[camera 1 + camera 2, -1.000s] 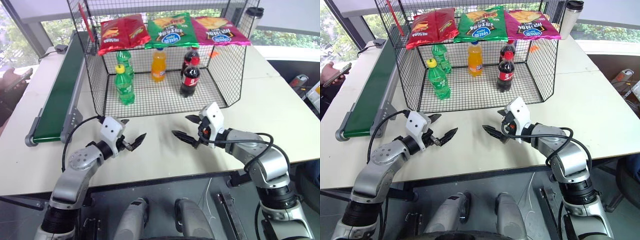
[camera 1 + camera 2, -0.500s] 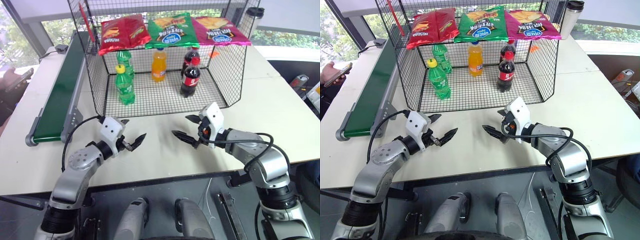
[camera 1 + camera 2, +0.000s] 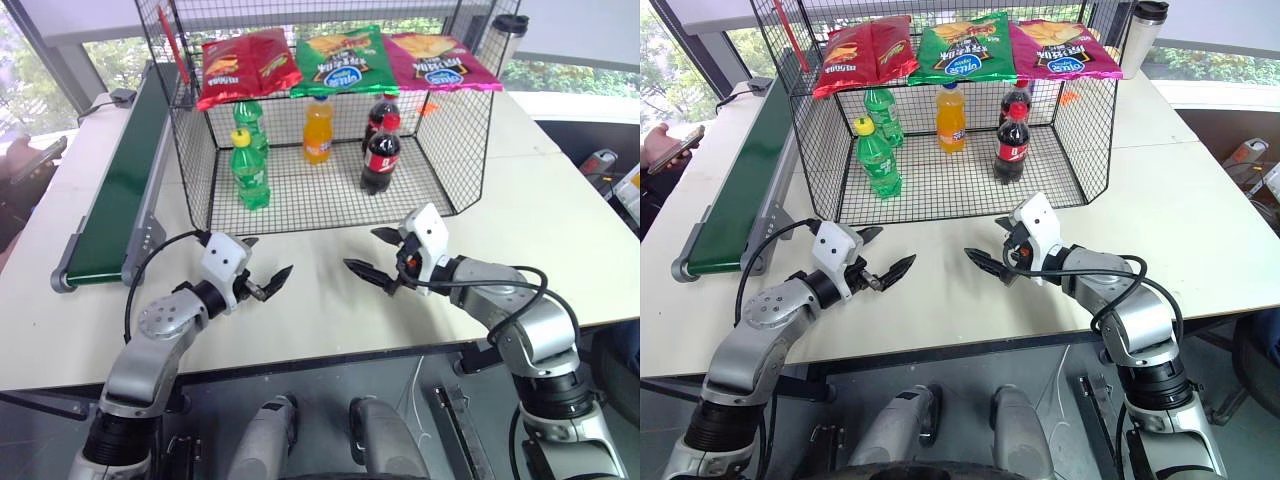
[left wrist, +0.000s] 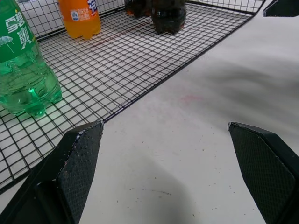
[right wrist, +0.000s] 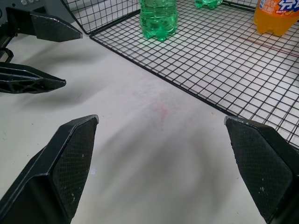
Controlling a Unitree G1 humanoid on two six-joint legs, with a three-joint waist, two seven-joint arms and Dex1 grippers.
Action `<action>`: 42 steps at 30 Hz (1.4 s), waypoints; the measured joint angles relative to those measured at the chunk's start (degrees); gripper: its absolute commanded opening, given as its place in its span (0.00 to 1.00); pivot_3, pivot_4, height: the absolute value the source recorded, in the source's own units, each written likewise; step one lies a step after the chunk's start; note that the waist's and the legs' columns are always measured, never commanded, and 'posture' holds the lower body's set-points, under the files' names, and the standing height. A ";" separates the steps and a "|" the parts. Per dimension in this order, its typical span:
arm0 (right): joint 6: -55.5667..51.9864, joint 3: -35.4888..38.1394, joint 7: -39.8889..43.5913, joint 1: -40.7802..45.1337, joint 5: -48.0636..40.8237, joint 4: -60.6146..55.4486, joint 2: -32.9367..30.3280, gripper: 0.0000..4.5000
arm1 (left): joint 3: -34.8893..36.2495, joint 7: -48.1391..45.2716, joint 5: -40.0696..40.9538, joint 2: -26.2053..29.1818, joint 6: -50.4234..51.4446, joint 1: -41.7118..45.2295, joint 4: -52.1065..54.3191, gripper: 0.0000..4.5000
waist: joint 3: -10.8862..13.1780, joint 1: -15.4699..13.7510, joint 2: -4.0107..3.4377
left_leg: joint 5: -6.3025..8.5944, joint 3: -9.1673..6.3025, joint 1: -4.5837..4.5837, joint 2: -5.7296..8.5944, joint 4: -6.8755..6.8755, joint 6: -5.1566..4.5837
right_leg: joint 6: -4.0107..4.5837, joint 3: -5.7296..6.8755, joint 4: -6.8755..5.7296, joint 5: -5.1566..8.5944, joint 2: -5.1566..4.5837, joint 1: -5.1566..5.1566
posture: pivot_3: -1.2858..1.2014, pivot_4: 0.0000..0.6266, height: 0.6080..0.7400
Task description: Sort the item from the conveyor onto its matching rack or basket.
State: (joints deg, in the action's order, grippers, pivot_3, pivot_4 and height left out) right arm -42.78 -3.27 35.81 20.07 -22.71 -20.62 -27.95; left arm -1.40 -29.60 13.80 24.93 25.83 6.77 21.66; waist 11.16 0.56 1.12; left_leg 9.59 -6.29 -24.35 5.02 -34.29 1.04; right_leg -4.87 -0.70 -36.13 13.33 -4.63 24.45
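Observation:
The item is out of view; the dark green conveyor (image 3: 122,190) along the table's left side carries nothing. The black wire basket (image 3: 190,170) stands at the table's back, its open side facing me. My left gripper (image 3: 268,256) hovers open over the white table in front of the basket's left corner, nothing between its fingers (image 4: 79,158). Opposite it, my right gripper (image 3: 361,250) is open and empty too, its fingers (image 5: 70,154) spread wide. Both grippers point inward at each other, a short gap apart.
In the basket stand two green bottles (image 3: 248,170), an orange bottle with a blue cap (image 3: 317,130) and two cola bottles (image 3: 380,160). Three chip bags (image 3: 343,58) lie on its mesh top. A tumbler (image 3: 507,35) stands back right. A person's hand holds a phone (image 3: 35,158) far left.

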 measured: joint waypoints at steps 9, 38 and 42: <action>0.00 0.00 -0.04 0.00 -0.02 0.00 0.07 1.00 | 0.00 -0.03 -0.27 0.00 -0.01 0.00 0.00 1.00 | 0.00 0.00 0.00 | 0.00 0.00 0.00 0.00 0.00 0.00 | 0.00 0.00 0.00 0.00 0.00 0.00 | 0.52 0.24 0.99; 0.00 0.00 0.01 -0.51 -0.08 0.00 0.06 1.00 | -0.03 -0.11 -0.84 -0.10 -0.17 -0.10 -0.01 1.00 | 0.00 0.00 0.00 | 0.00 0.00 -0.01 0.00 0.00 0.00 | 0.00 0.00 0.01 0.00 -0.01 0.00 | 0.52 0.24 0.99; -0.03 0.00 0.47 -0.50 -0.23 0.00 -0.03 1.00 | -0.03 -0.04 -0.86 -0.12 -0.23 -0.10 0.00 1.00 | 0.00 0.00 0.00 | 0.00 0.00 -0.01 0.00 0.00 0.00 | 0.00 0.00 0.01 0.00 -0.01 0.00 | 0.52 0.24 0.99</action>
State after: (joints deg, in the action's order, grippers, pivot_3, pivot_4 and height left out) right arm -42.81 -3.27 36.28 19.58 -22.94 -20.62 -27.99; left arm -1.43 -29.64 12.94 24.81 25.60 6.67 21.65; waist 11.16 0.56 1.12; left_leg 9.59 -6.29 -24.35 5.02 -34.29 1.04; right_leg -4.87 -0.70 -36.12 13.33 -4.64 24.45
